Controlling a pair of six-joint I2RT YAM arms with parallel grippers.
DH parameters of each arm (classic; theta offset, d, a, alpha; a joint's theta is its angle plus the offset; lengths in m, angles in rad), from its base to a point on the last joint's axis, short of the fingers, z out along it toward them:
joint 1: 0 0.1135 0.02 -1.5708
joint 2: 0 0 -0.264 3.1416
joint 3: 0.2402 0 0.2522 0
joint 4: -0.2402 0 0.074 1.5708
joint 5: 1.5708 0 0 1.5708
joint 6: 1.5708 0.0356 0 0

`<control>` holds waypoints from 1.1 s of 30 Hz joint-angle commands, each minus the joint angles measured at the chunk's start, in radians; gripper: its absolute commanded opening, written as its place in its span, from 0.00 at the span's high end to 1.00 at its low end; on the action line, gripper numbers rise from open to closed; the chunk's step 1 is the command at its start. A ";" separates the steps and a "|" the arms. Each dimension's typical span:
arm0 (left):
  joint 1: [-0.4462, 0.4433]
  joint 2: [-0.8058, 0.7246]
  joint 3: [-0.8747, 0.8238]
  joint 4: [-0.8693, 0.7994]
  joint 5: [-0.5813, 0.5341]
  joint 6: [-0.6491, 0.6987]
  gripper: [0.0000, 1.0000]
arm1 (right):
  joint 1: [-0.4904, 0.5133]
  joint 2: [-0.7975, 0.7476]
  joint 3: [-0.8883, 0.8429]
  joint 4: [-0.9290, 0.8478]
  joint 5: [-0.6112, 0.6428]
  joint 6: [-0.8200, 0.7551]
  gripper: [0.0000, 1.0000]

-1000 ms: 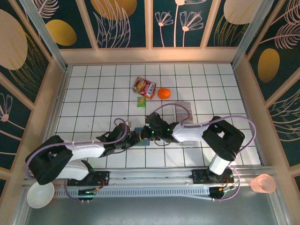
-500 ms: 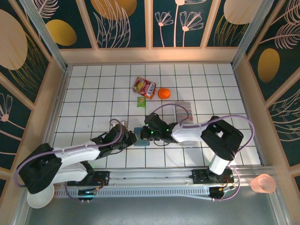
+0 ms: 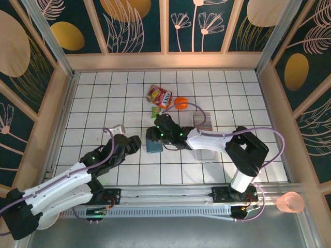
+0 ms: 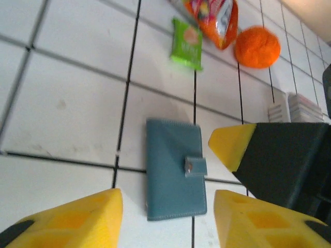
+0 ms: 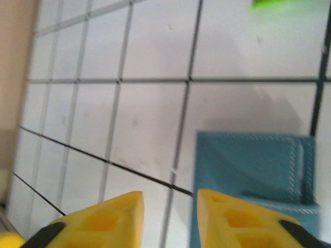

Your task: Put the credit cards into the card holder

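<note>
Wallet (image 4: 173, 168): teal, matt, leather-like grain, with a stitched edge and a small shiny metal snap. Tiles (image 4: 67, 108): white, smooth, faint sheen, dark grout lines; fingers (image 4: 77, 214): yellow plastic, matt. Snack bag (image 4: 217, 18): glossy crinkled foil; orange (image 4: 257, 46): dull skin, possibly pebbled, too blurred to confirm.

Card holder (image 3: 153, 145): small teal-blue folding wallet, closed, lying flat on white tiled desk (image 3: 98, 103), approx mid-desk. Left wrist view: card holder (image 4: 173, 168) has stitched border and short flap tab w/ metal snap on right long edge, snap side up; body sits across tile joints, long sides running away from cam. Right wrist view: card holder (image 5: 248, 170) same teal, stitching along edge.

Credit cards (image 3: 202, 119): long, thick row in clear tray, pinkish-grey edges, off to card holder's right, not touching; indiv. colours too small to tell.
</note>
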 commanded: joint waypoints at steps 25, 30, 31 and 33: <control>0.321 0.135 0.071 0.610 -0.456 0.717 0.01 | -0.360 -0.887 -0.385 0.290 0.350 -0.961 0.16; 0.607 0.243 0.013 0.686 -0.237 0.670 0.01 | -0.715 -0.887 -0.537 0.395 0.154 -0.845 0.01; 0.625 0.274 0.001 0.712 -0.264 0.691 0.01 | -0.761 -0.877 -0.566 0.424 0.125 -0.835 0.01; 0.658 0.340 -0.019 0.748 -0.309 0.707 0.01 | -0.847 -0.842 -0.624 0.476 0.071 -0.805 0.01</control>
